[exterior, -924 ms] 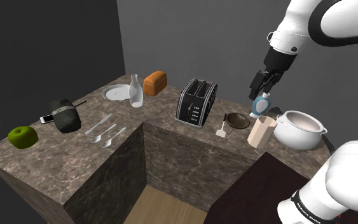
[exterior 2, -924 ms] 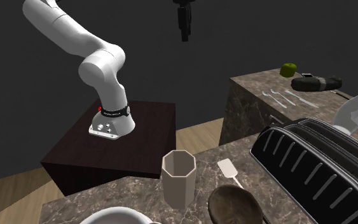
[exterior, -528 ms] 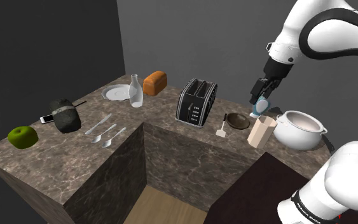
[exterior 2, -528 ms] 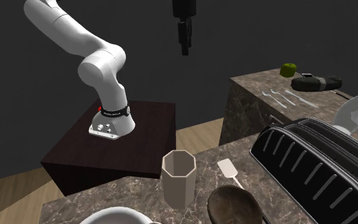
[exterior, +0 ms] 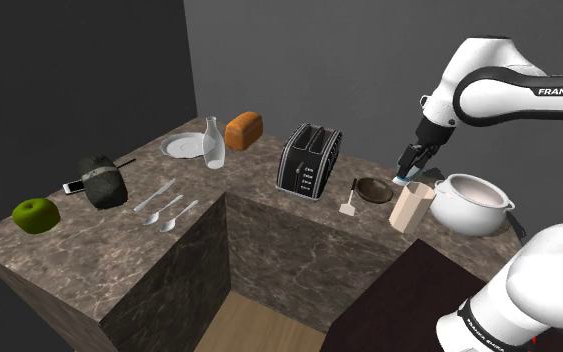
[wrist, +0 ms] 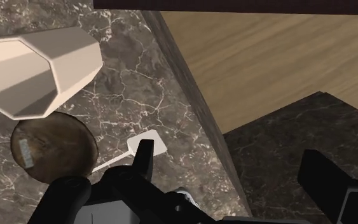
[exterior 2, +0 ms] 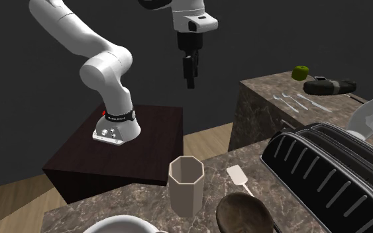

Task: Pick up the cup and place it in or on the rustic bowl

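The tool partly hides the bowl (cup alongside).

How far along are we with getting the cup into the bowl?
Nothing is done yet: the cup stands on the counter beside the brown bowl. In hand: the gripper hangs open and empty above the counter near them. Left: descend, grasp the cup, lift it, set it in the bowl.
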